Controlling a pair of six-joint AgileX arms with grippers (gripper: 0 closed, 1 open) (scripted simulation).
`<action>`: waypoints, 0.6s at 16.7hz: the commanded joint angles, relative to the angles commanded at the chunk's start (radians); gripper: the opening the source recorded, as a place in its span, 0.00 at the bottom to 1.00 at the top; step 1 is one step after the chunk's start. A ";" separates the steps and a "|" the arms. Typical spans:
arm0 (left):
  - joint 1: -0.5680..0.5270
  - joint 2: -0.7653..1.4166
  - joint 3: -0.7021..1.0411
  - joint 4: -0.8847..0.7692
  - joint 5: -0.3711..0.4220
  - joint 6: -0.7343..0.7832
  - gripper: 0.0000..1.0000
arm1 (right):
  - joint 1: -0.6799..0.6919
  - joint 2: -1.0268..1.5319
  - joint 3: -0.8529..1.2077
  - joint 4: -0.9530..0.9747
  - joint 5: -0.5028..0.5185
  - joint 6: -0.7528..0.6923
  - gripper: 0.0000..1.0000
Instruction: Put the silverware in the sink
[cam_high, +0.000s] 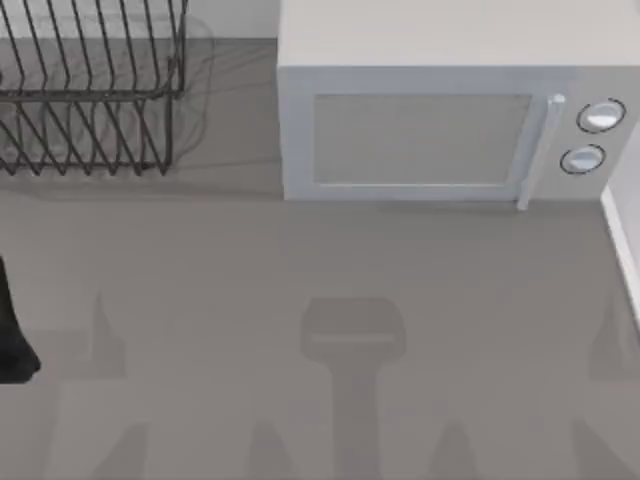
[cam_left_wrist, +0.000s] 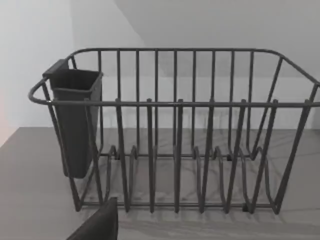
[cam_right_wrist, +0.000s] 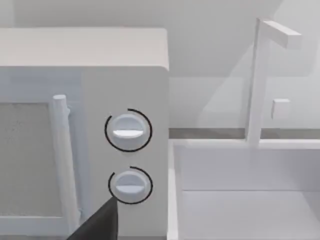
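Top view: a plain grey countertop (cam_high: 300, 260) runs across the frame, with soft shadows (cam_high: 352, 340) on its near part. At the rear left stands a dark wire dish rack (cam_high: 90, 100). To its right is a white microwave (cam_high: 420, 130) with its door shut, a vertical handle (cam_high: 540, 150) and two round knobs (cam_high: 600, 116) at its right end. The white rim of the sink (cam_high: 622, 230) enters at the table's right edge, just beside the microwave. A dark part of your left arm (cam_high: 12, 340) shows at the left edge.

Left wrist view: your left gripper (cam_left_wrist: 97, 225) faces the dish rack, which stands upright on the counter before a pale wall (cam_left_wrist: 30, 50). A dark utensil caddy (cam_left_wrist: 75, 120) hangs on one end of the rack. Its contents are hidden, so the silverware's place cannot be told. Whether this gripper is released or clenched cannot be told.

Right wrist view: your right gripper (cam_right_wrist: 97, 225) faces the microwave's knob panel. The sink's white basin and an upright faucet (cam_right_wrist: 257, 80) lie beside it. This gripper's state likewise cannot be told.
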 joint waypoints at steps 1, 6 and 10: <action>0.000 0.000 0.000 0.000 0.000 0.000 1.00 | 0.000 0.000 0.000 0.000 0.000 0.000 1.00; 0.000 0.000 0.000 0.000 0.000 0.000 1.00 | -0.037 0.105 0.084 -0.079 -0.003 -0.107 1.00; 0.000 0.000 0.000 0.000 0.000 0.000 1.00 | -0.124 0.355 0.252 -0.259 0.000 -0.377 1.00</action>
